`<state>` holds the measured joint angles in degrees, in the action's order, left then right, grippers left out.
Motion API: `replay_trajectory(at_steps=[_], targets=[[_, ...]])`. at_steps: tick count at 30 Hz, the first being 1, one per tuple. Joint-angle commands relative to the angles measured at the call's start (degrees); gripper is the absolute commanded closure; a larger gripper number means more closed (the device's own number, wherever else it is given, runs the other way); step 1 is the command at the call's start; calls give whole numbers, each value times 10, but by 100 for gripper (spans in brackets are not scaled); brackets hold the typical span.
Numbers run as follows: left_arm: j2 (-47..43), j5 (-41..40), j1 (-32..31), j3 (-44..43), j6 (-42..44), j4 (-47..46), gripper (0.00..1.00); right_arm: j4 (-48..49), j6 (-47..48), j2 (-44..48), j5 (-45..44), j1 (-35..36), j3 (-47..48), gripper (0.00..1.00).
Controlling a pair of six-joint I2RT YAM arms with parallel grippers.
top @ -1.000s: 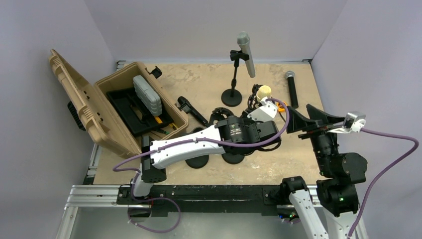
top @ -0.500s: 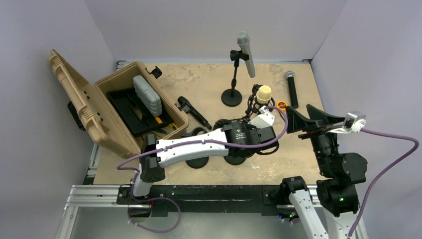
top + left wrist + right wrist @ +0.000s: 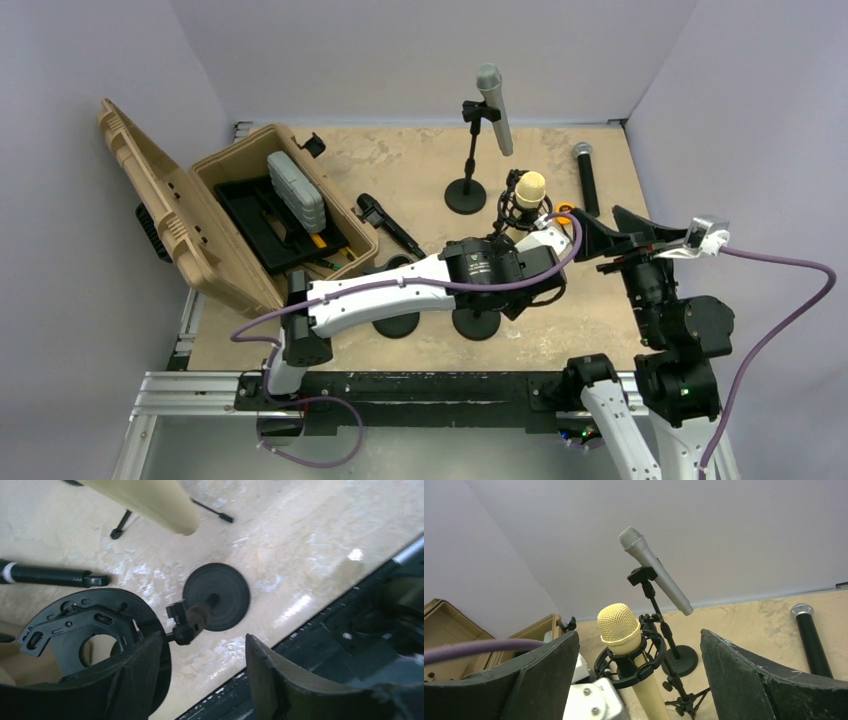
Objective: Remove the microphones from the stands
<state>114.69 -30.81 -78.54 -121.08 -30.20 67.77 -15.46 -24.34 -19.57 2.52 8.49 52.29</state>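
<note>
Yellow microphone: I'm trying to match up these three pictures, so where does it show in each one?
Top view: the yellow microphone stands upright, right of centre.
Left wrist view: only its cream body shows, at the top edge.
Right wrist view: it is at lower centre, head up.
Shared landmark: the grey microphone, tilted on its stand behind it, shows in the top and right wrist views. The left wrist view does not show it.

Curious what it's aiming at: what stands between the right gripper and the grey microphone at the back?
The right wrist view shows the gold-headed microphone in its shock mount, in front of the grey microphone.
</note>
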Motion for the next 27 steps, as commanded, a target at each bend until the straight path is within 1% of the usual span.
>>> replay_trajectory(at_steps=[1,5,7,8,10,11,13,14,16,19,22,25,27], targets=[[-75,116,10,-53,84,-40,35,13,8,-17,3,-2,25,11],[-113,217,44,-67,107,-54,31,14,16,-27,8,-2,37,10],[-148,280,68,-46,112,-78,31,12,27,-35,16,-2,45,9],[-172,314,80,-22,117,-99,31,12,36,-38,25,-2,48,8],[-231,412,117,47,118,-163,31,11,74,-48,58,-2,54,4],[-266,453,130,89,113,-208,30,15,100,-52,98,-2,59,2],[-327,539,179,173,94,-294,27,28,133,-60,187,1,65,1],[-350,576,201,209,82,-332,26,36,138,-64,214,4,68,1],[-381,624,241,249,61,-367,26,51,140,-73,238,6,67,1],[-405,634,268,275,59,-372,25,63,137,-98,222,8,61,1],[-414,633,281,293,60,-374,24,58,149,-153,200,8,70,1],[-415,644,296,289,64,-356,24,51,150,-189,163,8,81,2],[-418,646,306,278,72,-337,24,56,146,-206,152,9,82,5]])
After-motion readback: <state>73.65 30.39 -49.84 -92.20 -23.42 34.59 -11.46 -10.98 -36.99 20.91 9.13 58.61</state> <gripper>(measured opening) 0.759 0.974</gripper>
